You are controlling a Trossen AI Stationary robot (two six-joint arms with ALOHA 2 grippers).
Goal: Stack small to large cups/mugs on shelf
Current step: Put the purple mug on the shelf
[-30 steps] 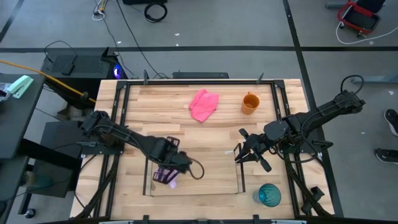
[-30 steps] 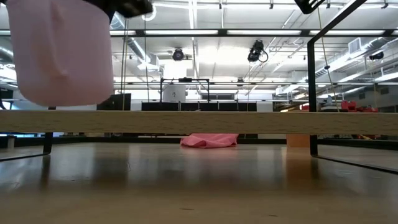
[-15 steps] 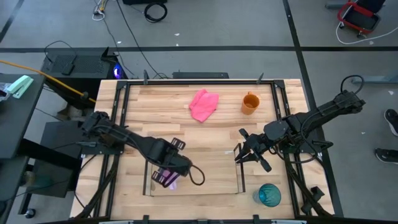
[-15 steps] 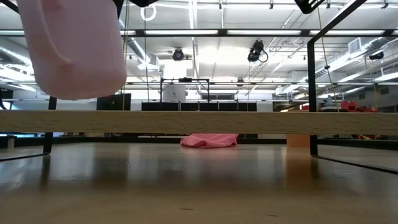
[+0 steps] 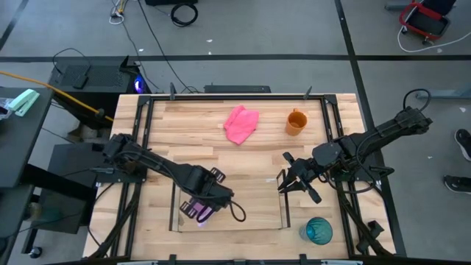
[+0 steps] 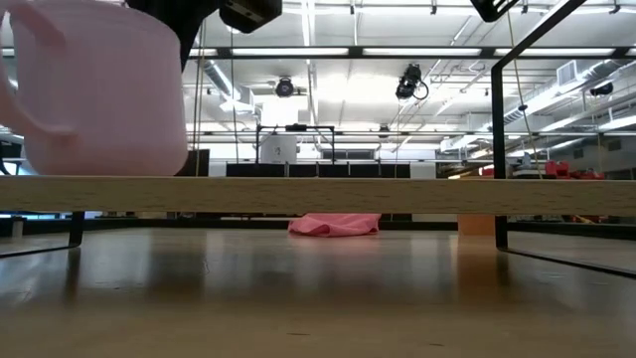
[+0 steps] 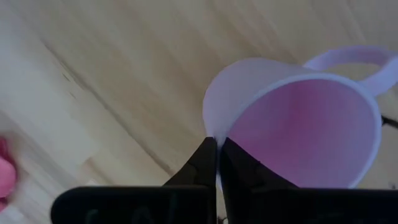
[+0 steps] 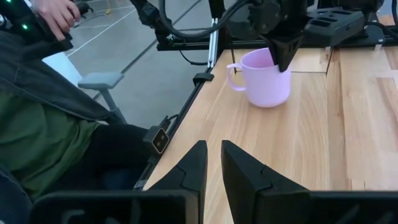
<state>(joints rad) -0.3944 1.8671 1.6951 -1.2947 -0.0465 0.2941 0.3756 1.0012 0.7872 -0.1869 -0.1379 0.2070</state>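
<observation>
The lilac mug is sitting at the left end of the shelf, its base appearing to rest on the wood, with the left gripper pinching its rim between closed jaws. Placement of this first mug is judged nearly complete; release is pending. The orange mug and teal cup are waiting on the tabletop, outside the shelf. The right gripper is idling near the shelf's right end, jaws slightly parted and holding nothing.

High view looks straight down over the whole table; low view sits at tabletop level, facing across into the room. Left wrist view is tight on the lilac mug, which the right wrist view sees farther off, and the low view close up.
</observation>
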